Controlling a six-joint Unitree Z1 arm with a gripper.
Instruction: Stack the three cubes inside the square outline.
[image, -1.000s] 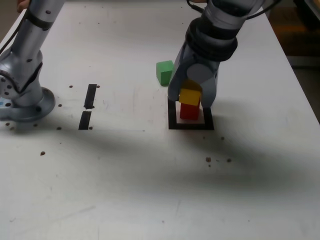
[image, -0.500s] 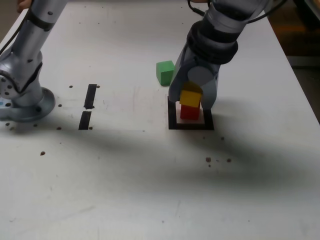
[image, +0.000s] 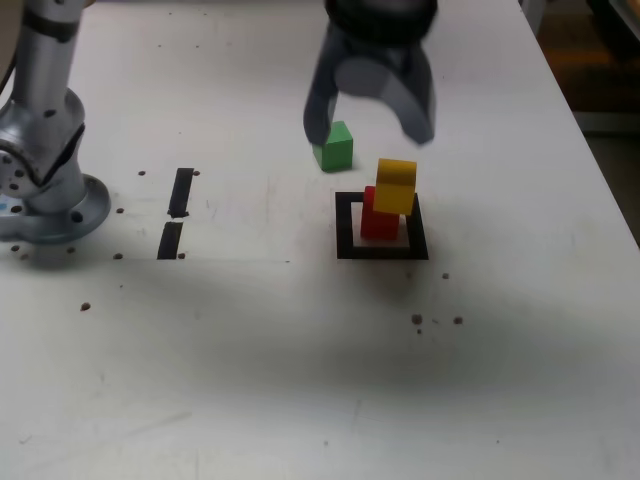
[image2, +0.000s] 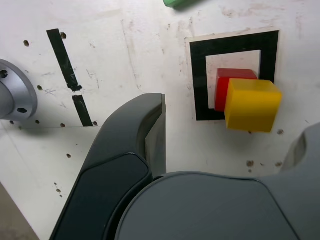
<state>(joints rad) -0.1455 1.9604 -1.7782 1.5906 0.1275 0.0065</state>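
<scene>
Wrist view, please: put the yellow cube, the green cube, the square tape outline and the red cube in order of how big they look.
1. Square tape outline
2. Yellow cube
3. Red cube, partly hidden by the yellow one
4. Green cube, just a cut-off corner

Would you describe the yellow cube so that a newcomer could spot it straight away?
On the white table, find the square black tape outline. Inside it is a red cube; the yellow cube sits on top, offset toward the exterior view's right. It alone is raised off the table.
</scene>
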